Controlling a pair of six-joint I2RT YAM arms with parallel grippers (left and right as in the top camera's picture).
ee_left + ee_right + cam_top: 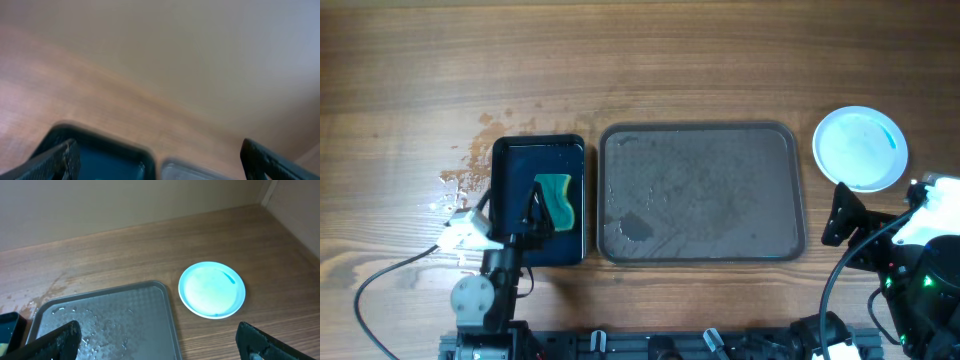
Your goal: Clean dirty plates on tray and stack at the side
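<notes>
The large grey-brown tray [700, 135] lies mid-table with only water drops and a wet patch on its floor; no plates rest on it. To its right, on the wood, sits a round white plate [860, 148] with a faint blue tint. Whether others lie under it I cannot tell. The right wrist view shows the same plate [212, 290] beyond the tray's right corner [165, 287]. My right gripper [842, 215] [160, 342] hangs open and empty just below the plate. My left gripper [532, 212] [160, 162] is open and empty over the small black tray.
A glossy black tray [510, 160] left of the big tray holds bluish water and a green sponge [556, 200]. Water splashes [470, 172] mark the wood at its left. The left wrist view shows the black tray's corner [125, 150] beside the grey tray's rim [185, 167].
</notes>
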